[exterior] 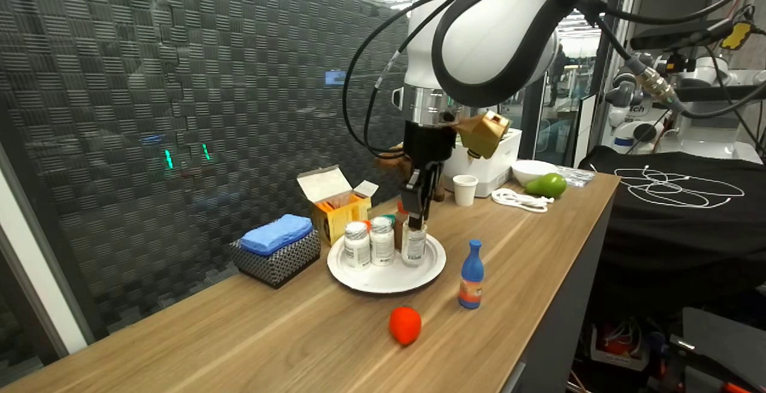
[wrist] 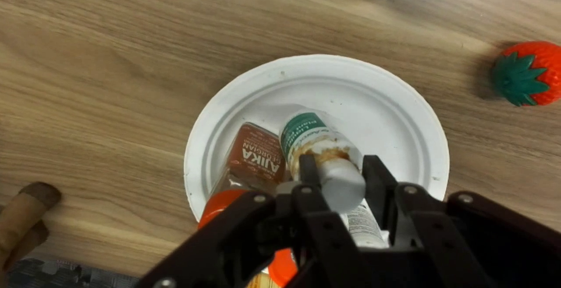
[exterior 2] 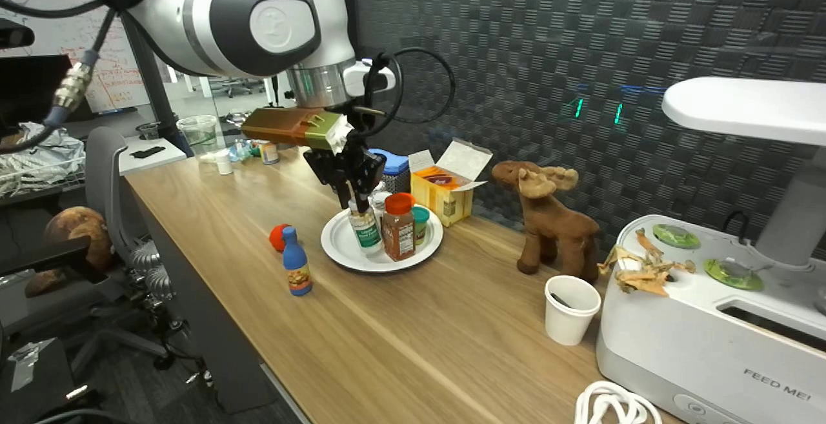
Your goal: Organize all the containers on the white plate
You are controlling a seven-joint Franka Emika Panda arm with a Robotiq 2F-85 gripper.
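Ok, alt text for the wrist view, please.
Black gripper holds a green-labelled bottle by its white cap, over a round white plate. Beside the bottle stands a brown jar with red cap; a red toy strawberry is at right.

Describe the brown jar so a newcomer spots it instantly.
On the wood-grain counter sits a round white plate. The brown jar stands on it, beside the green-labelled bottle. Unlike the white bottles nearby, it is brown-bodied, red-capped and lettered AJIKA.
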